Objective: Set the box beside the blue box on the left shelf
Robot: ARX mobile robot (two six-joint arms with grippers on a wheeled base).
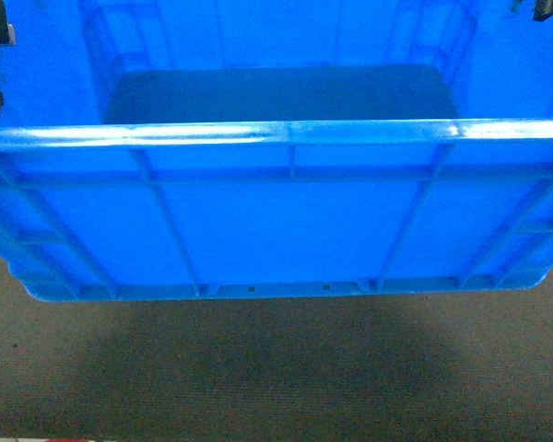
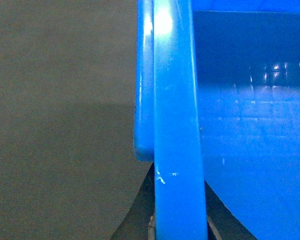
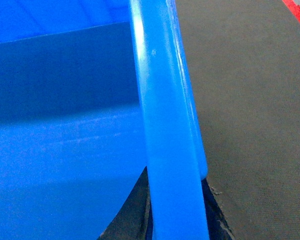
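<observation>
The box (image 1: 276, 221) hangs above grey floor (image 1: 276, 378), its rim running through each tool; the dark tips barely show, so I cannot tell their closure. No shelf is visible, so placement remains.

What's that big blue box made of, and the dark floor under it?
The box looks like moulded plastic: uniform bright blue, glossy highlights along its thick rim, and ribs formed into the side wall. Small pale scuffs mark the rim in the left wrist view. The floor appears to be matte dark carpet or rubber matting, with a fine woven-looking grain; which one is unclear.
</observation>
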